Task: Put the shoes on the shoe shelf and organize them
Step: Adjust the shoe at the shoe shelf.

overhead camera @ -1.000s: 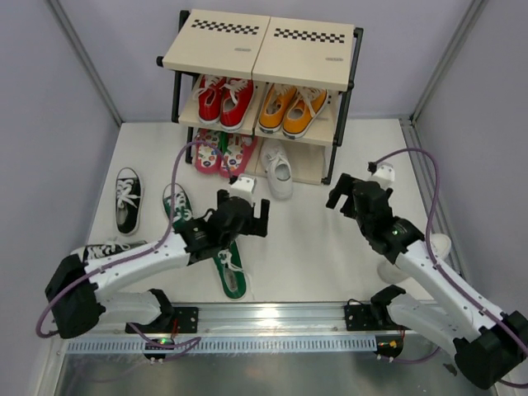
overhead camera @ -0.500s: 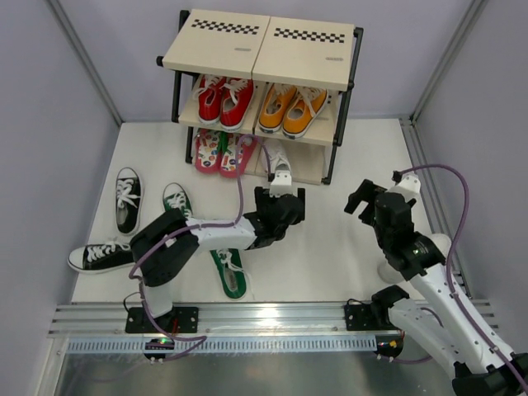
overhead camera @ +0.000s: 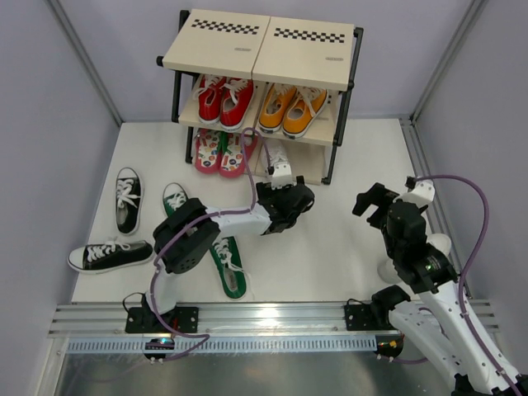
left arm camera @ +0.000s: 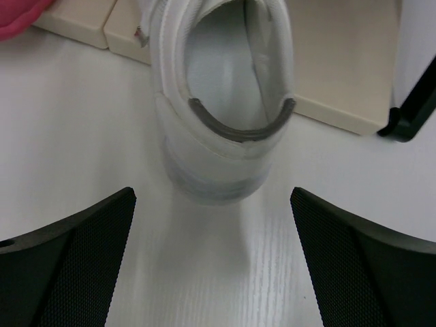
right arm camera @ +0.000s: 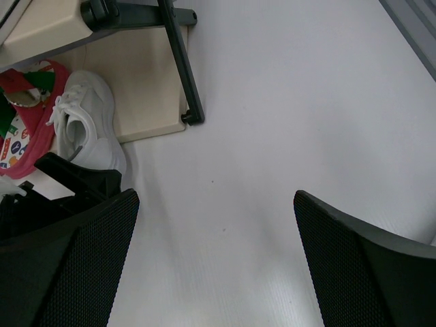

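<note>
The shoe shelf [overhead camera: 262, 51] stands at the back. The pink flip-flops [overhead camera: 221, 153] lie on its bottom board. A small white shoe [left arm camera: 225, 102] sits at the front of that board [left arm camera: 344, 68], heel toward my left gripper [left arm camera: 212, 259], which is open and empty just short of the heel. The shoe also shows in the right wrist view [right arm camera: 88, 129]. In the top view the left gripper [overhead camera: 287, 191] covers most of it. Two black sneakers [overhead camera: 125, 198] [overhead camera: 107, 254] and two green sneakers [overhead camera: 175, 200] [overhead camera: 229, 271] lie on the floor at left. My right gripper [overhead camera: 371, 202] is open and empty over bare floor [right arm camera: 214, 266].
Red [overhead camera: 223, 99] and orange [overhead camera: 293, 107] lace-up pairs fill the middle tier. The shelf's black front leg [right arm camera: 180, 68] stands right of the white shoe. A white object [overhead camera: 441, 245] lies partly hidden under my right arm. Grey walls close both sides.
My left arm has reached forward and right, from above the green sneaker to the white shoe at the shelf. My right arm has drawn back toward the right.
</note>
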Controlling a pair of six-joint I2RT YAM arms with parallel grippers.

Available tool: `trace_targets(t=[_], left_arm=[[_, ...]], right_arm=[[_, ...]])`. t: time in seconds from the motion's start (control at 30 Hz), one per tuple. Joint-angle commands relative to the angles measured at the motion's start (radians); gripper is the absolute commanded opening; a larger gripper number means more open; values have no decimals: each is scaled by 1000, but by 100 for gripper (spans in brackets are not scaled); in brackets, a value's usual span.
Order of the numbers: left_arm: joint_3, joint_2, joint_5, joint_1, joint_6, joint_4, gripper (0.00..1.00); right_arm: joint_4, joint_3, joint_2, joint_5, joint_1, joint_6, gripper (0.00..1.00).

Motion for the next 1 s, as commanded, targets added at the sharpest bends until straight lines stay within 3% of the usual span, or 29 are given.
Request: trace_targets(t=[0.0, 0.47, 0.67, 0.8, 0.97], left_arm=[[55, 33, -44, 23, -88, -76, 99], [85, 93, 3, 64, 22, 38, 96], [63, 75, -24, 66, 78, 101, 77], [48, 61, -24, 82, 102, 130, 57], [-9, 39, 28, 112, 125, 183, 48]], right_arm=[[-6, 43, -29, 35, -2, -15, 99], [-12, 30, -60, 50, -2, -24, 100], [-1, 27, -41, 36, -2, -15, 100], [9, 21, -34, 33, -2, -10, 99], [17, 12, -18, 29, -2, -1, 99]])
